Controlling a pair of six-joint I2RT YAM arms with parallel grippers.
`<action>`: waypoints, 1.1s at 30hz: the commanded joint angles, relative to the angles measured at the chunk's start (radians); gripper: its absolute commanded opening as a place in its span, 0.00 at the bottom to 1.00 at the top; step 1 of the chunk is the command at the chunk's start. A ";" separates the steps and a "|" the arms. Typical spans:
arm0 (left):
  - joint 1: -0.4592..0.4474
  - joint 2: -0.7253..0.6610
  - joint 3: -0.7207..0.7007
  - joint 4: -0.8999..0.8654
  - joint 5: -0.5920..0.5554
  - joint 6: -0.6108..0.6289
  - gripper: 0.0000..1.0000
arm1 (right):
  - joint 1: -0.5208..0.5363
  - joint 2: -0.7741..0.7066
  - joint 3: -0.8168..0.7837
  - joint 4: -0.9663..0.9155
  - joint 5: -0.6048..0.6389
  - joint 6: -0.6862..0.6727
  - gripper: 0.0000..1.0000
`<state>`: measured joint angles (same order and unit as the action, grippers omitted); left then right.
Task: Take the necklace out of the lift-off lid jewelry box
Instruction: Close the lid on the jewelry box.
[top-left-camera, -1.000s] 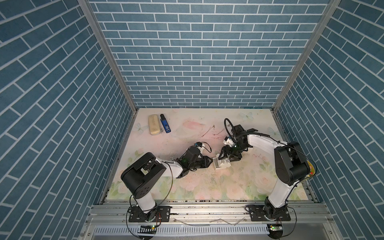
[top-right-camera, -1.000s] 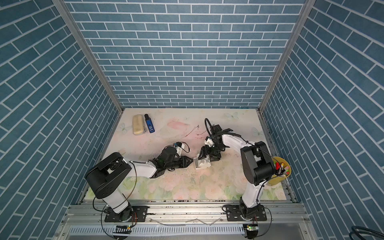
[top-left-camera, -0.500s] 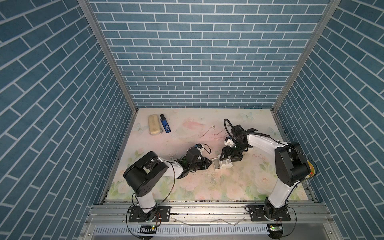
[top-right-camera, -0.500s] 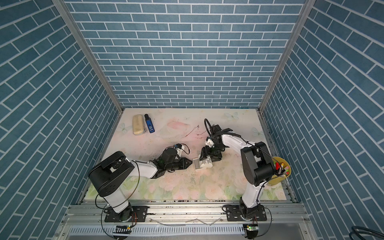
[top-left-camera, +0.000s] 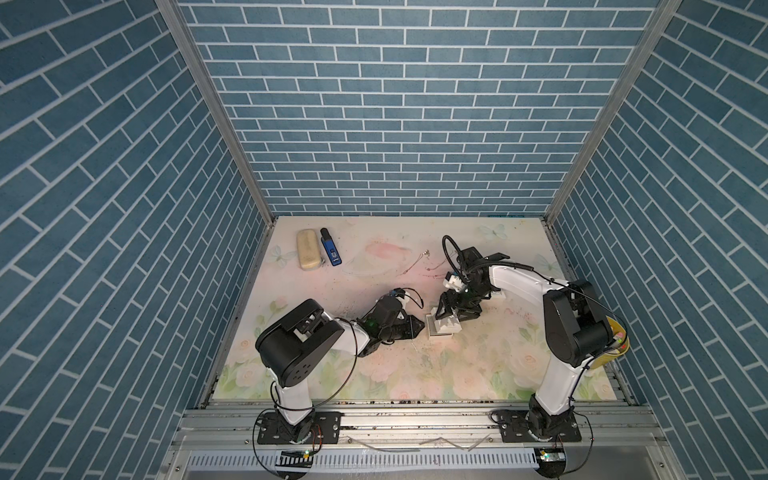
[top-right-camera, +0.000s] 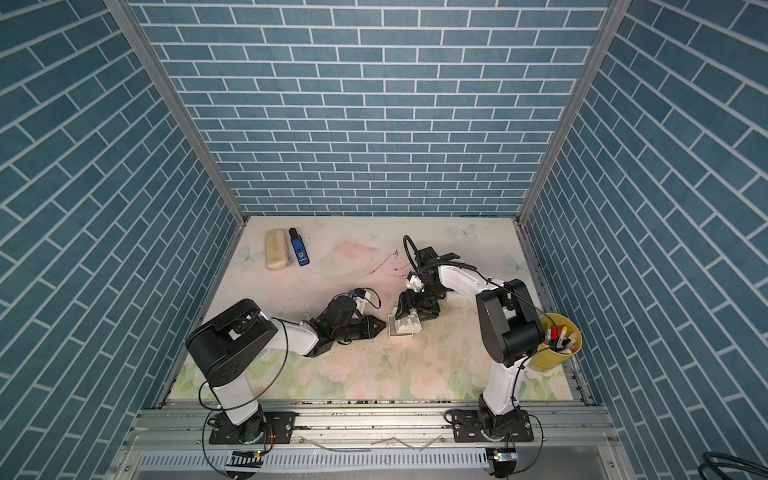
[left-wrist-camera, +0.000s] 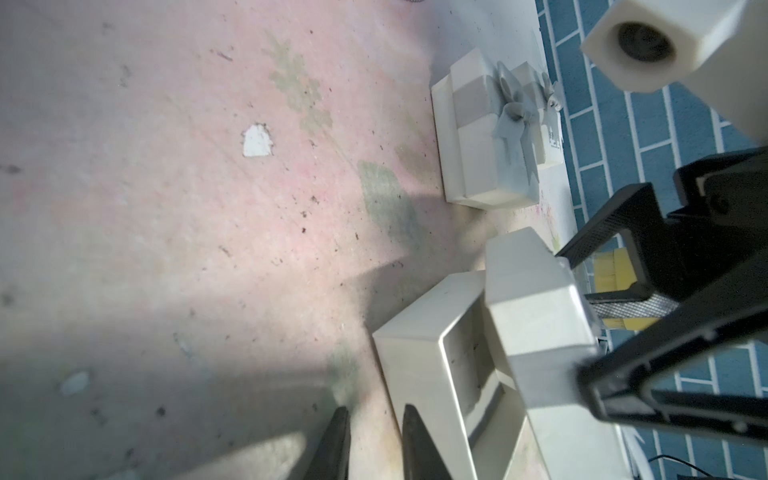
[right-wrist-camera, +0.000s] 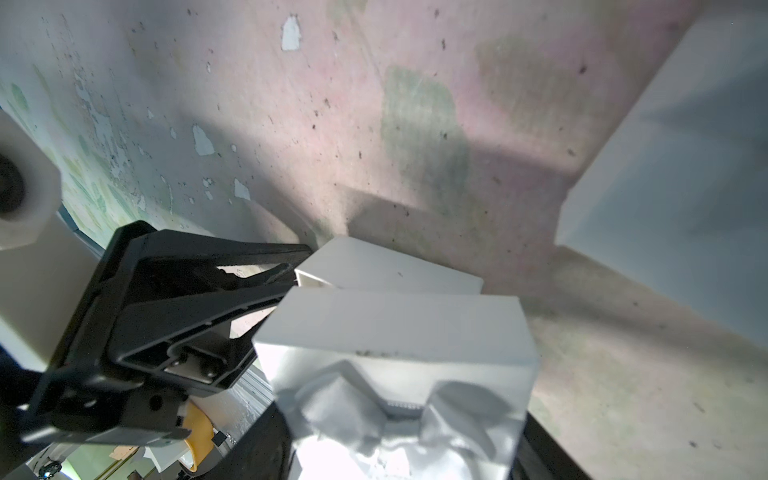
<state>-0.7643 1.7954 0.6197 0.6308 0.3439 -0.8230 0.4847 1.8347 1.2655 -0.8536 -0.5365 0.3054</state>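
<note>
Left wrist view, lower right: right gripper (left-wrist-camera: 582, 328) clasps the lid (left-wrist-camera: 536, 307) over the open box base (left-wrist-camera: 415, 345), left gripper (left-wrist-camera: 374, 415) narrow and empty beside it; necklace unseen, so reaching inside seems next.

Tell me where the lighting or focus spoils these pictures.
Right wrist view: the lid, close to the lens, has its bow washed out by glare. Left wrist view: a hard shadow crosses the mat, and the camera on the other arm is out of focus. Both top views: even light, sharp, though the necklace is barely resolved.
</note>
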 joint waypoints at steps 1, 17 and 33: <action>-0.001 0.013 0.016 0.024 0.009 -0.004 0.24 | 0.009 0.017 0.018 -0.050 -0.009 -0.053 0.60; -0.018 -0.004 0.003 0.030 0.006 -0.014 0.23 | 0.009 -0.120 -0.055 0.007 0.048 0.057 0.60; -0.040 0.016 0.009 0.049 0.005 -0.036 0.22 | 0.022 -0.115 -0.135 0.124 0.052 0.127 0.60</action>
<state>-0.7986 1.7958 0.6209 0.6632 0.3458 -0.8539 0.4965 1.7157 1.1393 -0.7490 -0.4858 0.4042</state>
